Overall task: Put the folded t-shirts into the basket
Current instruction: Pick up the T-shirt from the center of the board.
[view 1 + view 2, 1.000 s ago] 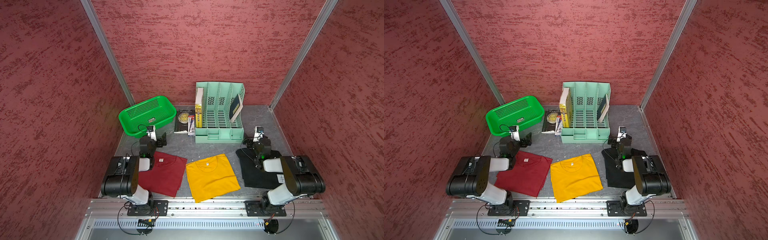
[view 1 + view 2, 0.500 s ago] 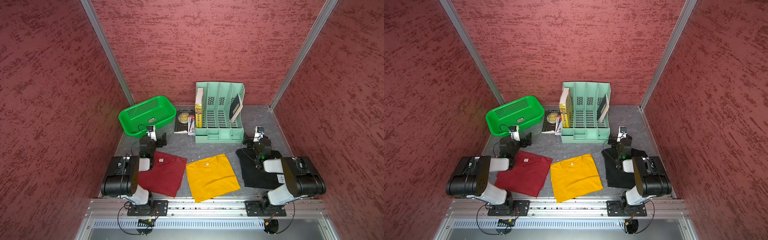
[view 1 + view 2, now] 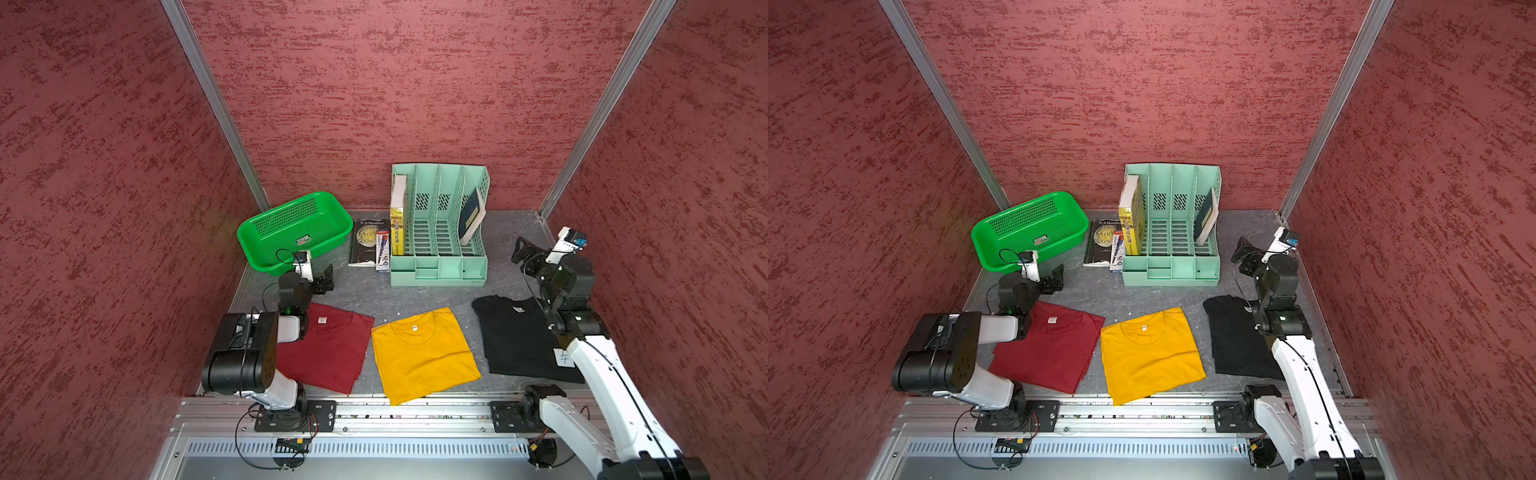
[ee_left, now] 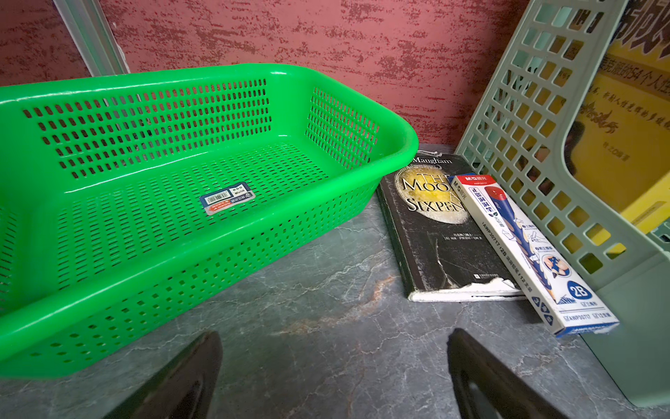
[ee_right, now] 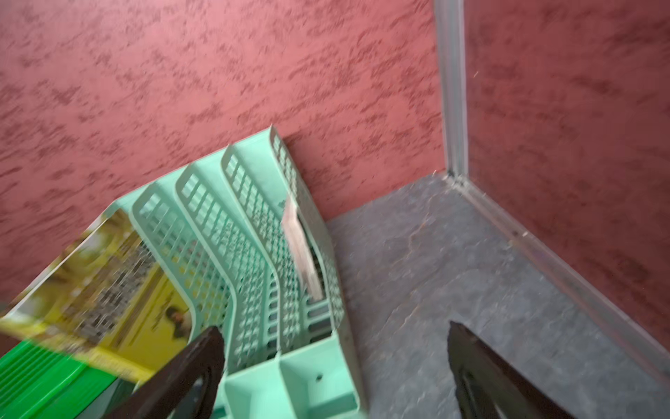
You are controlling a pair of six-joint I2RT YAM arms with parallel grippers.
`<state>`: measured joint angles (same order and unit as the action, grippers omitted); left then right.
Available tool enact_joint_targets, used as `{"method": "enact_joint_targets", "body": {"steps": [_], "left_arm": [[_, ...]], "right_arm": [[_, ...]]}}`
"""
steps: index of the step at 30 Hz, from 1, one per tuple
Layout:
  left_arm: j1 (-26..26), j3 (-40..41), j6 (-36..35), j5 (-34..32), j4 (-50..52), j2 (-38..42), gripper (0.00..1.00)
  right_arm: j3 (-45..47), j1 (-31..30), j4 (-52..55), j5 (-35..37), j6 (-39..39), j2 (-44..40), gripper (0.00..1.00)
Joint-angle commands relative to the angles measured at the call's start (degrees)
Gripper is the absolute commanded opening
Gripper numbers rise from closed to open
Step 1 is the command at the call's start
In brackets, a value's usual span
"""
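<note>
Red tee [image 3: 328,353], yellow tee [image 3: 424,353] and black tee [image 3: 515,340] lie flat in a row at the front. None is in the basket [image 3: 286,214], which sits empty at the back left. Left gripper [image 3: 325,279] and right gripper [image 3: 523,254] are empty, fingers wide apart. The cloth should be light and limp. Pinch a folded edge through all layers, though these are hard to see.

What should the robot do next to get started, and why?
Probably swing the open, empty left gripper down onto the edge of the dark red t-shirt. That shirt lies closest to it and to the basket, which holds nothing yet.
</note>
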<state>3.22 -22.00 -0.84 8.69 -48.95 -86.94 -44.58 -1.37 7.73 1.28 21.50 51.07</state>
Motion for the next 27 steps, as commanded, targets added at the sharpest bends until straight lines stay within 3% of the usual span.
{"method": "enact_joint_targets", "body": {"steps": [1,3,5,8,11,14,19,27], "left_arm": [[0.83,-0.9,-0.92,3.68,5.55,6.18,1.0],[1.04,-6.78,-4.45,6.35,24.15,11.57,1.0],[1.73,-10.94,-7.22,8.35,34.91,14.32,1.0],[4.49,-16.67,-14.98,18.1,51.19,16.95,1.0],[10.7,-21.75,-19.67,27.08,64.55,17.41,1.0],[17.47,-24.98,-24.44,31.15,72.42,17.14,1.0],[25.76,-29.18,-36.68,32.92,84.49,15.93,1.0],[31.3,-30.93,-45.8,29.79,90.56,15.06,1.0]], "right_arm": [[-3.26,-3.34,15.51,-17.59,2.23,3.43,0.99],[-4.42,-10.82,16.5,-20.22,-0.16,5.72,0.99],[-5.1,-18.41,16.3,-20.03,-1.63,7.93,0.99],[-5.64,-28.54,13.17,-25.0,-2.44,12.11,0.97],[-8.84,-39.88,10.89,-26.69,-3.84,19.51,0.94],[-15.68,-49.03,11.75,-25.74,-5.46,29.43,0.91],[-29.36,-54.35,18.72,-24.68,-7.46,49.01,0.8],[-42.82,-54.57,26.65,-19.16,-10.95,64.9,0.77]]}}
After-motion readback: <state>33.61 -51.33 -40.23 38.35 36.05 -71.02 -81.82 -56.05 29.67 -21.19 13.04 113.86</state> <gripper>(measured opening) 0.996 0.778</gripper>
